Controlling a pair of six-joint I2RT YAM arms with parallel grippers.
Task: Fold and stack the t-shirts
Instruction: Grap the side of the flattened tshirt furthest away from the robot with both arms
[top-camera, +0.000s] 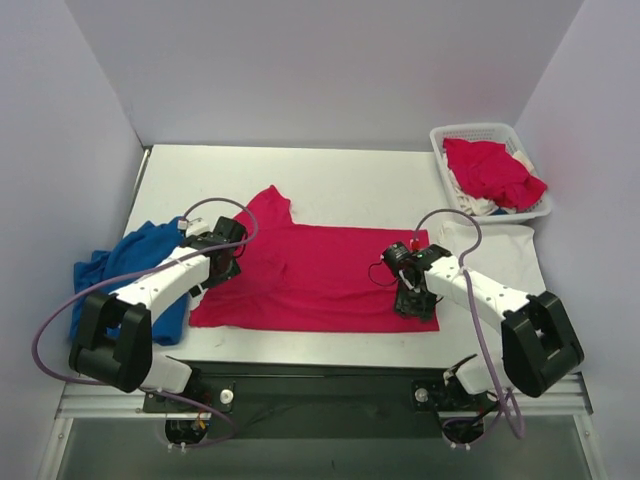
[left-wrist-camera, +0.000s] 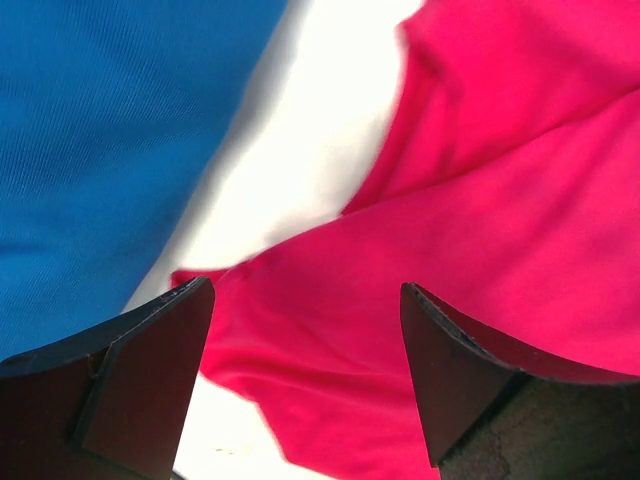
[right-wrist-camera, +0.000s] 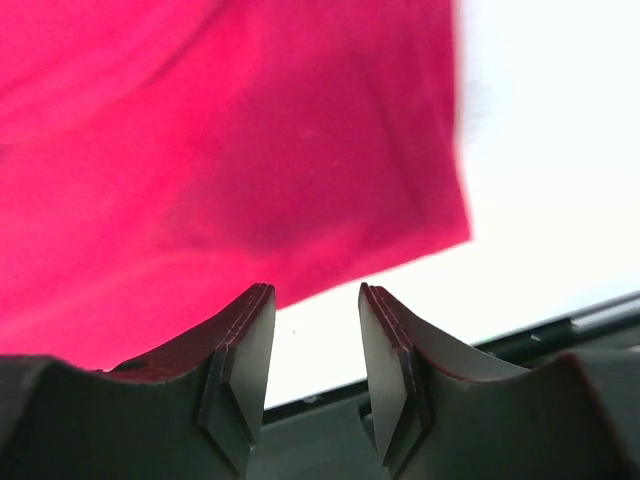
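Left gripper (left-wrist-camera: 303, 292) spread wide, low over the sleeve edge of the red t-shirt (top-camera: 320, 270), nothing between the fingers. Right gripper (right-wrist-camera: 313, 300) parted only narrowly at that shirt's near right corner, seemingly pinching nothing. Shirt itself flat across the middle of the table (top-camera: 350, 175); blue cloth (top-camera: 130, 265) bunched at its left, white t-shirt (top-camera: 500, 250) at its right, red bundle (top-camera: 490, 170) heaped in the basket (top-camera: 470, 131) at the far right.

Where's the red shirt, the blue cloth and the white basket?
bright pinkish-red cloth t-shirt (top-camera: 320, 272), top view, its middle.
crumpled blue cloth (top-camera: 130, 250), top view, upper part.
white plastic lattice basket (top-camera: 470, 129), top view, far rim.
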